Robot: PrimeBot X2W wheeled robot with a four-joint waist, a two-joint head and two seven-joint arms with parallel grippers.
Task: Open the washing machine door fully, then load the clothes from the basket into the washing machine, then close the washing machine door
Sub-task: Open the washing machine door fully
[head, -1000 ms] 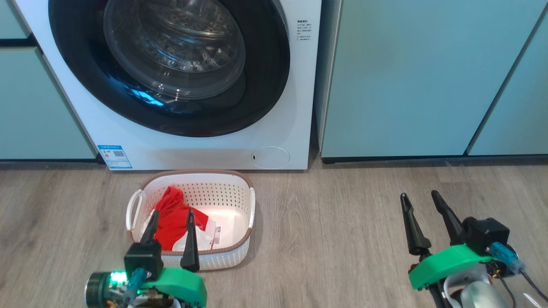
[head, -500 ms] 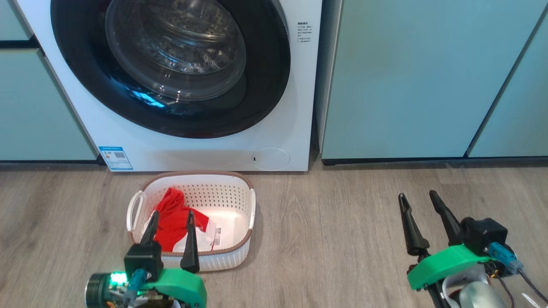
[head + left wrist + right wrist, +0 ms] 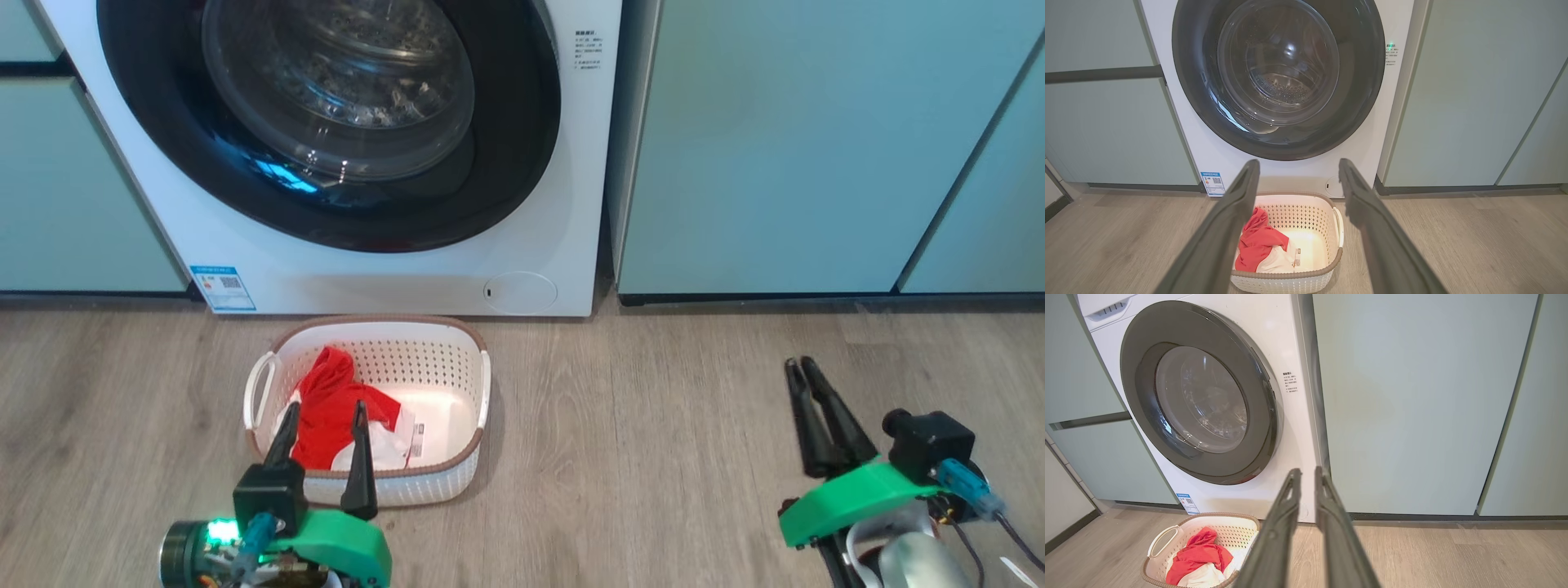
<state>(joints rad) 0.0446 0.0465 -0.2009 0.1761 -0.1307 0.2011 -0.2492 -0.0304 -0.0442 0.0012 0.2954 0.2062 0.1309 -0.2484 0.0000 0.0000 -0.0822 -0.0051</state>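
Note:
The washing machine [image 3: 367, 282] stands white between teal cabinets, and its washing machine door [image 3: 522, 163] with the glossy black rim and glass bowl is closed flat against the front. On the floor in front of it sits the cream basket [image 3: 384, 320], with the red and white clothes [image 3: 326, 400] lying in its left half. My left gripper [image 3: 326, 406] is open near the basket's front rim, fingers pointing at the clothes and holding nothing. My right gripper [image 3: 799, 363] is far to the right over bare floor; its fingers are drawn almost together with nothing between them. The right wrist view has the door [image 3: 1139, 396] and basket [image 3: 1167, 539] to its left.
Pale teal cabinets [image 3: 816, 147] flank the machine on both sides. Wood-look floor [image 3: 637, 425] stretches between the basket and my right gripper. A small round hatch [image 3: 520, 291] sits low on the machine's front, just behind the basket.
My right gripper's fingers have closed from wide apart to nearly touching. The head camera has shifted slightly. The left gripper, basket and clothes are unchanged.

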